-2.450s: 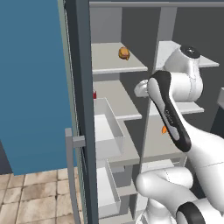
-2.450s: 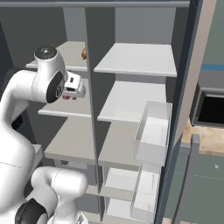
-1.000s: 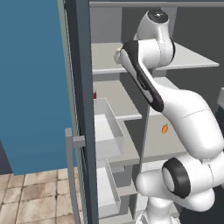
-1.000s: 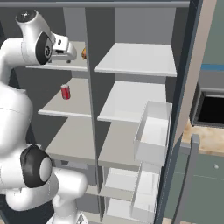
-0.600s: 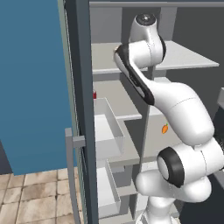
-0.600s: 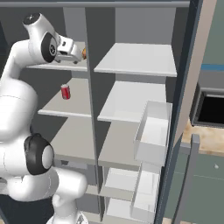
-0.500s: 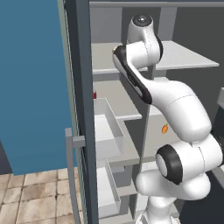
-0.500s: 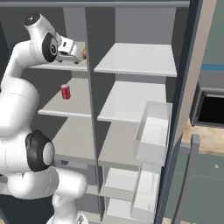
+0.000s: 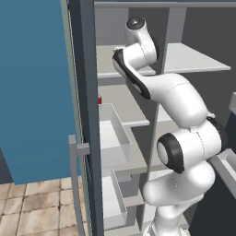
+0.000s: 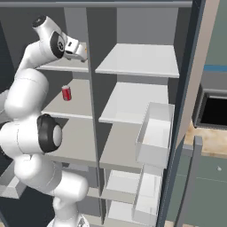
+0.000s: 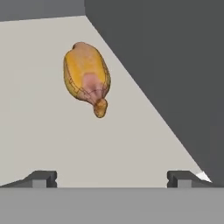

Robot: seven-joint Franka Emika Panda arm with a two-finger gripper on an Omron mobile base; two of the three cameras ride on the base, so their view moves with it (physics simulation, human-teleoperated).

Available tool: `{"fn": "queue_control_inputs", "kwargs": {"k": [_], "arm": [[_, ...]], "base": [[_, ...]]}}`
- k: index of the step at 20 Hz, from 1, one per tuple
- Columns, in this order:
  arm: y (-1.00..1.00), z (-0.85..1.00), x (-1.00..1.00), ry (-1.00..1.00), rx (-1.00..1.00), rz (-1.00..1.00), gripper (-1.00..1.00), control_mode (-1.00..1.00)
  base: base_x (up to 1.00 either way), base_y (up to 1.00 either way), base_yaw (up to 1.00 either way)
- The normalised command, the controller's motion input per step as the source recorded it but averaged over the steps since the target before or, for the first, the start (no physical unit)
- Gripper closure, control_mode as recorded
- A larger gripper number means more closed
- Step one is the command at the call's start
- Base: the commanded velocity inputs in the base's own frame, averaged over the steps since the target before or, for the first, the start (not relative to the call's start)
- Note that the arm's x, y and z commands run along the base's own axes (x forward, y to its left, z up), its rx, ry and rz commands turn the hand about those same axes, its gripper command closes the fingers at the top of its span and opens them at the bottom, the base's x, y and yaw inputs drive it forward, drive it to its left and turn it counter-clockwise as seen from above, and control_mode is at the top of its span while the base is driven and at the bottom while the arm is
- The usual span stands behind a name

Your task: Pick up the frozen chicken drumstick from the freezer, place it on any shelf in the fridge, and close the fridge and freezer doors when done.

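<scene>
Pincer (image 11: 112,177) now nearer the frozen chicken drumstick (image 11: 86,77) on its freezer shelf (image 11: 39,131); jaws wide, seemingly empty-handed

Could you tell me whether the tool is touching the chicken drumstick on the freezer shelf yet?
Apart. In the hand view the open tool has both fingertips low in the picture, with bare pale shelf between them and the chicken drumstick lying ahead.

The white arm (image 10: 31,88) rises along the left side and reaches up to the top shelf of the left column (image 10: 62,65), its pincer (image 10: 82,53) at that shelf's right edge, against the divider. A red can (image 10: 66,93) stands on the next board down. The right column's top shelf (image 10: 137,60) lies bare. A pale bin (image 10: 155,133) hangs on the open door (image 10: 195,88).
</scene>
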Motion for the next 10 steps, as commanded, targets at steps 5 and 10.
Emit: {"fn": "queue_control_inputs", "kwargs": {"k": [5, 10], "arm": [[-0.08, -0.07, 0.57, 0.00, 0.00, -0.10, -1.00, -1.00], [-0.06, -0.05, 0.53, 0.00, 0.00, -0.10, -1.00, -1.00]], "base": [[0.00, 0.00, 0.00], [0.00, 0.00, 0.00]]}}
